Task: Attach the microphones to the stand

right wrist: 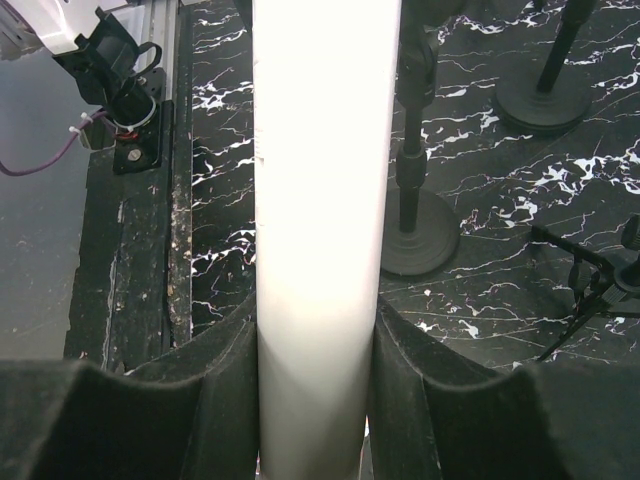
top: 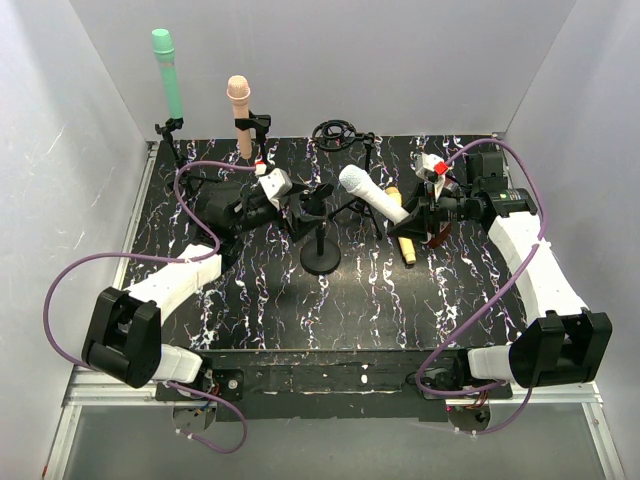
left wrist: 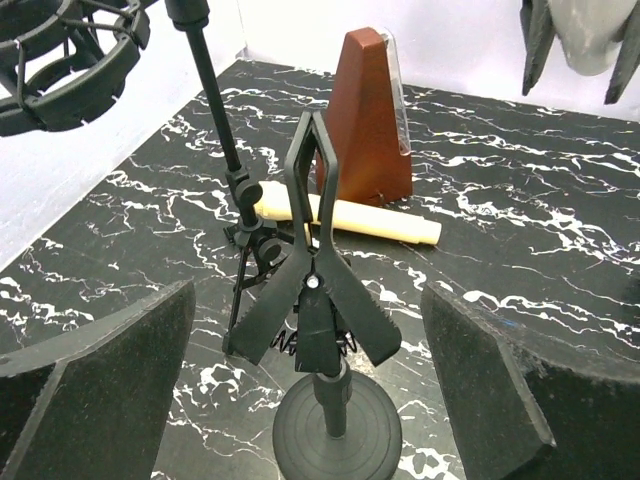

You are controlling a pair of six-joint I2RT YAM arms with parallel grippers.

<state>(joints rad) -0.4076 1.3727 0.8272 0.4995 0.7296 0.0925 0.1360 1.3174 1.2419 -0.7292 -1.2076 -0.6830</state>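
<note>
Top: mint green microphone (top: 164,75) and peach-pink microphone (top: 240,110) stand upright at back left, clipped on thin black stands (top: 176,140). Right tool (top: 410,213) is clenched on the slim white microphone (top: 372,194), which is tilted with its head toward the black round-base clip stand (top: 320,240). Yellow microphone (top: 406,245) lies flat on the black marbled table (top: 400,310).
Left wrist: left tool (left wrist: 310,370) is released, spread either side of the clip stand, no contact.
Right wrist: white microphone barrel is clamped in the right tool.
</note>
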